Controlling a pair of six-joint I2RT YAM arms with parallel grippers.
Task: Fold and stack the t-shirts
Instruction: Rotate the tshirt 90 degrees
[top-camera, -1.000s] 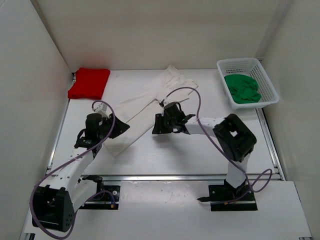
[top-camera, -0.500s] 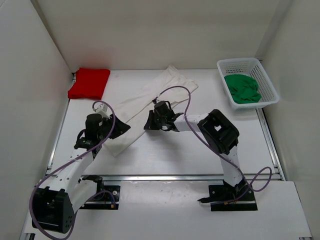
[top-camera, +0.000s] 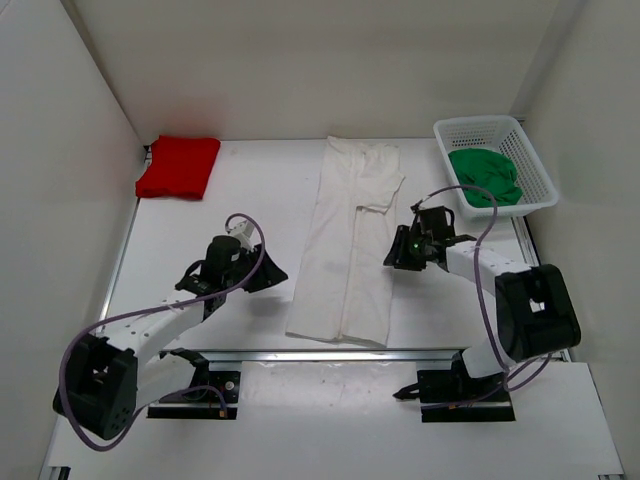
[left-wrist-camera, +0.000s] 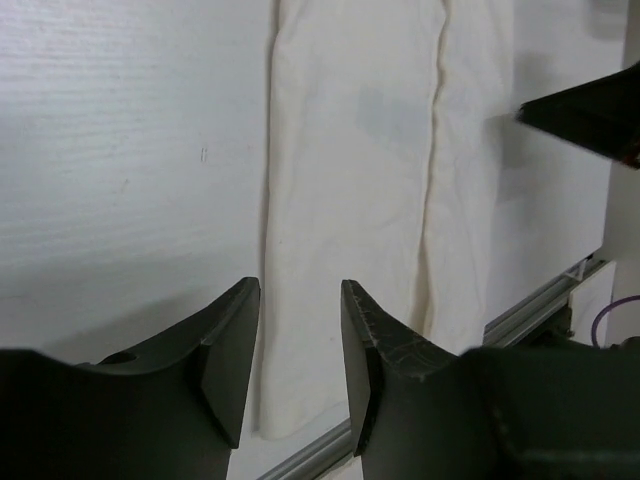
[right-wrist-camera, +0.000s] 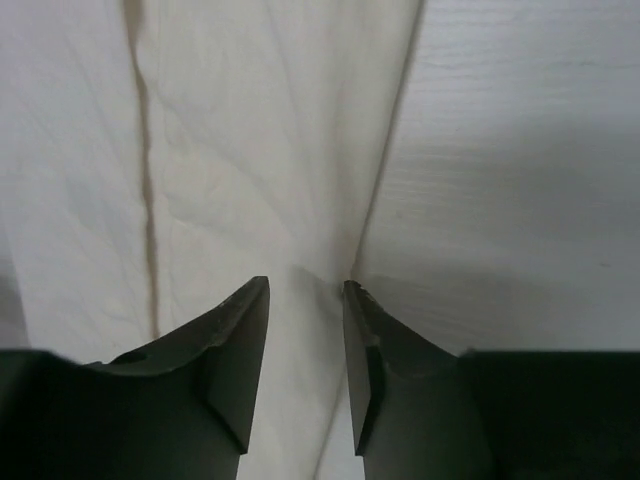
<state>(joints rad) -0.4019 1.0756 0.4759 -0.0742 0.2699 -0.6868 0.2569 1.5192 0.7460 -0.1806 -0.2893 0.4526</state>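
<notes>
1. The white t-shirt (top-camera: 345, 250) lay flat on the table (top-camera: 240, 200). It was folded into a long narrow strip running from far to near, with a lengthwise crease down its middle. Its near hem stopped just short of the metal rail (top-camera: 250, 353).
2. The left gripper (left-wrist-camera: 300, 350) sat low just beside the white t-shirt's near left edge. Its fingers were parted by a narrow gap and nothing was held between them. Bare table and the cloth's edge showed through the gap.
3. The right gripper (right-wrist-camera: 305, 350) sat at the white t-shirt's right edge, about midway along it. Its fingers were likewise narrowly parted and gripped nothing. The cloth's edge ran into the gap between them; whether the tips touched the cloth could not be told.
4. The red t-shirt (top-camera: 180, 165) lay folded, well apart to the far left of the white t-shirt, against the side wall (top-camera: 60, 150).
5. The green t-shirt (top-camera: 485, 177) lay crumpled inside the white mesh basket (top-camera: 545, 190), to the far right of the white t-shirt.
6. Nothing lay on the white t-shirt; only the two grippers flanked it.
</notes>
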